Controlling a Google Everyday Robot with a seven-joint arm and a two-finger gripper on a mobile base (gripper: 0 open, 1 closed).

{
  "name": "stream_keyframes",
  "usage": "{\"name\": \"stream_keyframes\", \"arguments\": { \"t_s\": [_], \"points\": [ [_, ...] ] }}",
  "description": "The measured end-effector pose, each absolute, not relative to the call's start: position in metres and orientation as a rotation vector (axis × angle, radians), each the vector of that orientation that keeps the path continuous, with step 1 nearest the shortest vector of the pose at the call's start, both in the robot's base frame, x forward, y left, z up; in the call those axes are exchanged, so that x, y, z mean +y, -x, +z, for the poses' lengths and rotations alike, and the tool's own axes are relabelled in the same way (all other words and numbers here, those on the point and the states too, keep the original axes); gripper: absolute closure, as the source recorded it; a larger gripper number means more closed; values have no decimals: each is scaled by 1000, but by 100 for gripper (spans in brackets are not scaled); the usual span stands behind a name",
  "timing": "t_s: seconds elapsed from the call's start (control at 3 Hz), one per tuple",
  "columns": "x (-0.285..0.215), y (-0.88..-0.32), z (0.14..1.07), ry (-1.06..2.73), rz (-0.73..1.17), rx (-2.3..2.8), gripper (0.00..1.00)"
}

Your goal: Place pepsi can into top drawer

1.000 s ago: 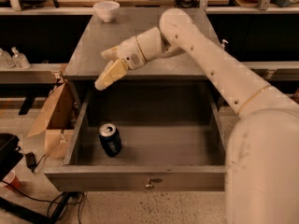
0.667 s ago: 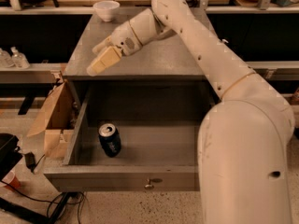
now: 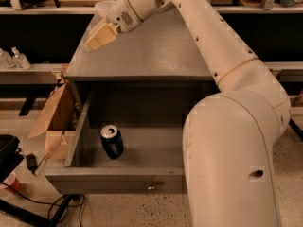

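Note:
The pepsi can point(image 3: 111, 142), dark blue with a silver top, stands upright inside the open top drawer point(image 3: 113, 183), near its left wall. The drawer is pulled out of the grey cabinet, and its small knob point(image 3: 150, 187) shows on the front panel. My gripper point(image 3: 98, 37) is high above the left part of the cabinet top point(image 3: 156, 51). It is well away from the can and holds nothing that I can see. My arm sweeps down the right side and hides the drawer's right part.
A white bowl point(image 3: 103, 5) sits at the back of the cabinet top, partly behind my wrist. An open cardboard box point(image 3: 53, 122) leans against the cabinet's left side. Small bottles point(image 3: 13, 58) stand on a low shelf at the left. Black gear and cables point(image 3: 9, 155) lie on the floor.
My gripper has moved up and to the left, from above the drawer's left edge to over the cabinet top's left part. The can has stayed put in the drawer.

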State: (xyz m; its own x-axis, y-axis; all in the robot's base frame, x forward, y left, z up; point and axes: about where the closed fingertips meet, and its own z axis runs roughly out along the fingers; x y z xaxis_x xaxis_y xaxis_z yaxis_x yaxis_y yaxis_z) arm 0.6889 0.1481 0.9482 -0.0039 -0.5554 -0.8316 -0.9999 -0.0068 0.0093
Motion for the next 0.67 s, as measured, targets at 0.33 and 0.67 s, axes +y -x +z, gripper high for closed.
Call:
{"name": "stream_keyframes", "arguments": {
  "t_s": [0.33,0.67],
  "points": [
    [146,-692,946,1629,873,1647,12],
    [125,-707,948,1596,811,1703,0]
  ]
}}
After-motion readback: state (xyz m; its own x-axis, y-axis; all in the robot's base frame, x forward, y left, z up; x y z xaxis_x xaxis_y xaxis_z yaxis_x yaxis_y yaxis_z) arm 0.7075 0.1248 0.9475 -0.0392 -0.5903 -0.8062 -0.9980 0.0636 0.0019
